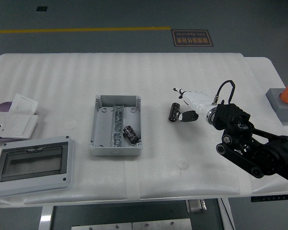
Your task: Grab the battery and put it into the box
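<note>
Box [101, 125] holds battery [130, 133] — second battery [173, 112] outside.

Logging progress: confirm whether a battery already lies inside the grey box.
Yes: one battery lies inside the grey box, beside its metal rail.

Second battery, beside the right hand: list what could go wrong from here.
1. The right hand crowds the battery lying on the table; a nudge could roll the cylinder away.
2. The box already holds one battery beside its metal rail, so a second could land on either.
</note>
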You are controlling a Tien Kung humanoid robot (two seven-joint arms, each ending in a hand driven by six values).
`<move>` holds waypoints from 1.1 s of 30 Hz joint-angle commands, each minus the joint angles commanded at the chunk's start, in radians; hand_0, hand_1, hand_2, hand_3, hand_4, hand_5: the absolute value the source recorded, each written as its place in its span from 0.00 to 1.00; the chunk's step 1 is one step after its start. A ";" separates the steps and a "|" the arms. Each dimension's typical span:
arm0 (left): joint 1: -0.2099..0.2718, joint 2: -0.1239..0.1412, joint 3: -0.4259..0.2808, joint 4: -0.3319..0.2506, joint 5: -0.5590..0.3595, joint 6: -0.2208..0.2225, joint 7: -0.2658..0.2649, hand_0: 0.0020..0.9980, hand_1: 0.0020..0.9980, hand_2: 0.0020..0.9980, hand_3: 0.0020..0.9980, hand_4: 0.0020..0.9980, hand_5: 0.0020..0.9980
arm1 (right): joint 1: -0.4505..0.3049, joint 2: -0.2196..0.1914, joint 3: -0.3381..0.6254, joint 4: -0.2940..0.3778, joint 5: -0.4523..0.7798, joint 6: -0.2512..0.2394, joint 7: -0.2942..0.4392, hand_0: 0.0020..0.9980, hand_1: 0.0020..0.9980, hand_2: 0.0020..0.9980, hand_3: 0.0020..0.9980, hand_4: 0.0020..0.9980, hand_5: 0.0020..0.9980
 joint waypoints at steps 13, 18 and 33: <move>-0.002 0.000 0.018 -0.001 -0.016 0.000 -0.005 0.65 0.66 0.53 0.57 0.46 0.47 | 0.034 0.017 -0.081 -0.035 0.036 0.024 -0.016 0.88 0.86 0.89 1.00 1.00 0.85; -0.003 0.000 0.020 -0.001 -0.018 0.000 -0.006 0.65 0.66 0.52 0.57 0.45 0.46 | 0.036 0.020 -0.087 -0.038 0.044 0.020 -0.015 0.88 0.85 0.88 1.00 1.00 0.85; -0.005 -0.001 0.043 -0.001 -0.042 0.003 -0.018 0.64 0.66 0.52 0.56 0.44 0.45 | 0.042 0.011 -0.125 -0.050 0.016 -0.026 -0.025 0.87 0.83 0.82 0.99 0.96 0.77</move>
